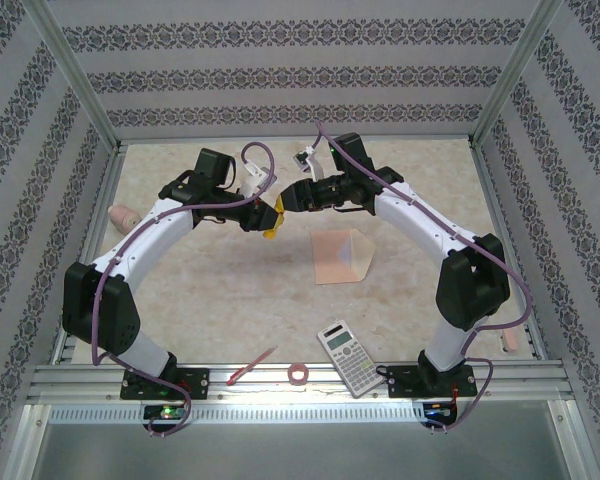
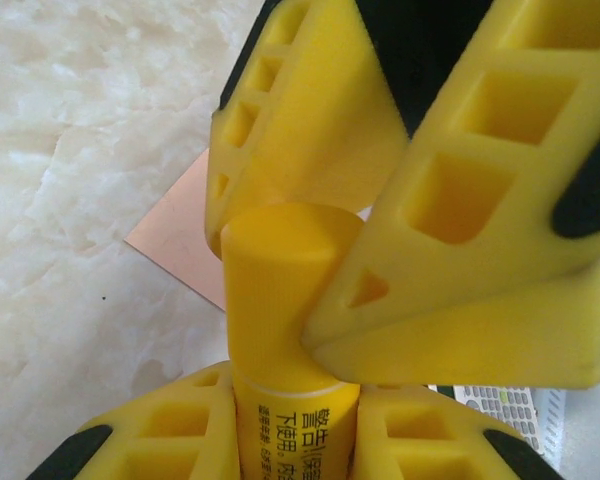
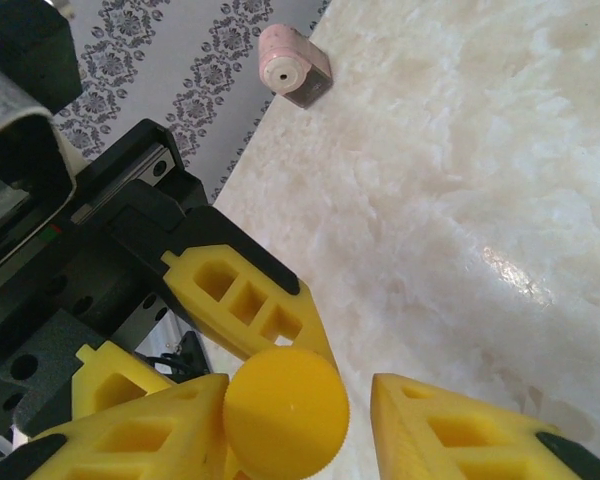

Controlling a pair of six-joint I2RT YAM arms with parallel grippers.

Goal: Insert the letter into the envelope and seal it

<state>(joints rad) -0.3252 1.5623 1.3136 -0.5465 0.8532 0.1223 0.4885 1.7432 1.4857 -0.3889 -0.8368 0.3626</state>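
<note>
Peach-salmon paper envelope [image 1: 340, 257] lies flat on the marble-patterned table [image 1: 200, 290], right of centre. Nearby, in mid-air, the left gripper [image 2: 295, 410] clenches a yellow glue stick [image 2: 290, 290]. The right gripper [image 3: 290, 400] sits loosened around its cap.

At the left wrist, the glue stick [image 2: 290, 300] is cut off by the picture's lower edge. The right gripper's fingers [image 2: 480, 230] cover most of the envelope [image 2: 180, 235], leaving one corner. The calculator [image 2: 505, 405] is a sliver behind a finger. From the right wrist, the stick's body hides behind its own cap [image 3: 285, 412]. From above, the pale thing [image 1: 513, 340] by the right rail is too small to name.
</note>
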